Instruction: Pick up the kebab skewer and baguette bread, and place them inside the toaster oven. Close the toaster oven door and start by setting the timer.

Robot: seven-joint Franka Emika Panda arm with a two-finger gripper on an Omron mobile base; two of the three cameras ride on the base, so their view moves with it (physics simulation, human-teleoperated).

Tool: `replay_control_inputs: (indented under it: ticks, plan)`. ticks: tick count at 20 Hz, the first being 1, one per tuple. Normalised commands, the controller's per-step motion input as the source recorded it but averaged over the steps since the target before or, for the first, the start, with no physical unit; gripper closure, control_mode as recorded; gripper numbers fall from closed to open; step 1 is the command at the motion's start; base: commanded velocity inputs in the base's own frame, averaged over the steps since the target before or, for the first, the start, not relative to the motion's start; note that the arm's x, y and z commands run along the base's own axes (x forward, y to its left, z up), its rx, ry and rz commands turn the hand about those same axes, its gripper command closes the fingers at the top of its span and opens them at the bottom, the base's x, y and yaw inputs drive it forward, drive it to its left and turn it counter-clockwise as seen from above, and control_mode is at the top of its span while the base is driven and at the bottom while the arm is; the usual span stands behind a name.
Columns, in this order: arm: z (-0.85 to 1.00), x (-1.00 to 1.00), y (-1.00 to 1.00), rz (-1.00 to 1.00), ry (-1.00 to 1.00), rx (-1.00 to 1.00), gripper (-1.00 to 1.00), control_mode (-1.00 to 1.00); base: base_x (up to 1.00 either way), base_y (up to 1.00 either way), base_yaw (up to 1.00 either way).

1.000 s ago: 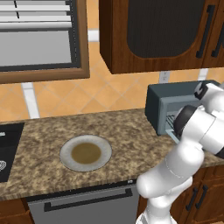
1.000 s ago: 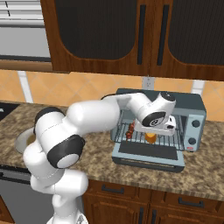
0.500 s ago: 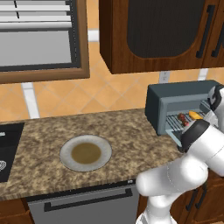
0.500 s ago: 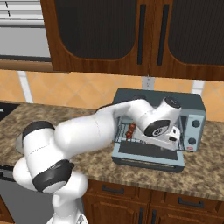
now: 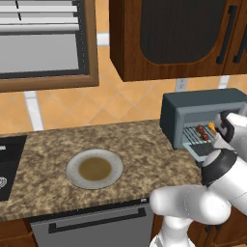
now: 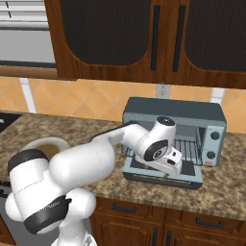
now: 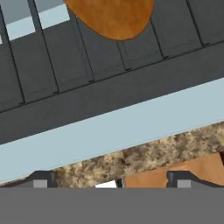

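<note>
A speckled brown granite counter ran beneath dark wooden wall cabinets, and one slate-blue toaster oven stood toward its right end, its door folded down flat. The left base view looked into the oven and showed one kebab skewer of red chunks and one golden baguette bread lying side by side on the wire rack; in the right base view the arm covered that part of the rack. The hand view, close over the rack, caught the loaf's orange end. One round plate sat near the counter's front edge, nothing on it. The pincer hung over the lowered door, tips spread wide apart and holding nothing
</note>
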Motion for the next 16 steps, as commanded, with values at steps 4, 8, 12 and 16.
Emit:
replay_control_inputs:
  ticks: [4, 8, 12, 16]
  plan:
    - [-0.24, 0.00, 0.02, -0.01, 0.00, -0.01, -1.00, -1.00, 0.00, 0.00, 0.00]
    - [-0.15, 0.37, 0.00, -0.04, -0.01, 0.00, -1.00, -1.00, 0.00, 0.00, 0.00]
    - [0.00, 0.48, 0.00, -0.10, 0.00, 0.00, -1.00, -1.00, 0.00, 0.00, 0.00]
    - [-0.03, 0.34, -0.06, -0.11, 0.00, 0.00, -1.00, -1.00, 0.00, 0.00, 0.00]
